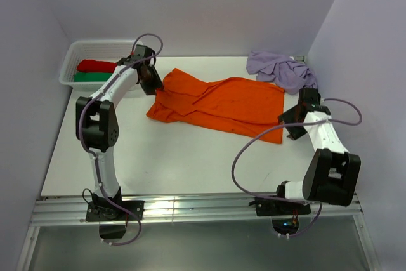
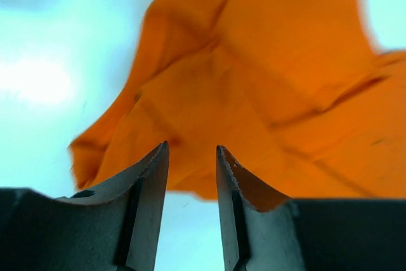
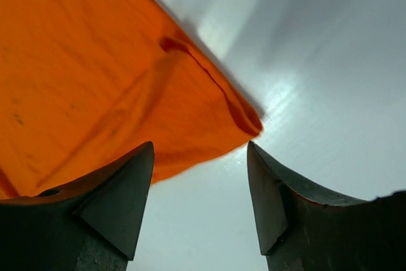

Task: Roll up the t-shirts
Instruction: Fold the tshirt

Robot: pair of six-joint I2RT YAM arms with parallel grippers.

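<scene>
Both my left fingers [image 2: 152, 179] and right fingers [image 3: 124, 185] stood spread, empty, at opposite ends of the orange t-shirt [image 1: 219, 103] lying mid-frame, which I judged limp, light, best pinched at corners.

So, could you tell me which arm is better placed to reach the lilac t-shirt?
Probably right: the right gripper hangs near the lilac t-shirt; the left gripper is beyond the orange t-shirt.

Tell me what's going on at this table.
Two robot arms are working on the orange t-shirt, which lies spread out on the table, not yet rolled. The left gripper is at its left end and the right gripper at its right corner, both open and holding nothing. The lilac t-shirt lies crumpled at the far right.
</scene>
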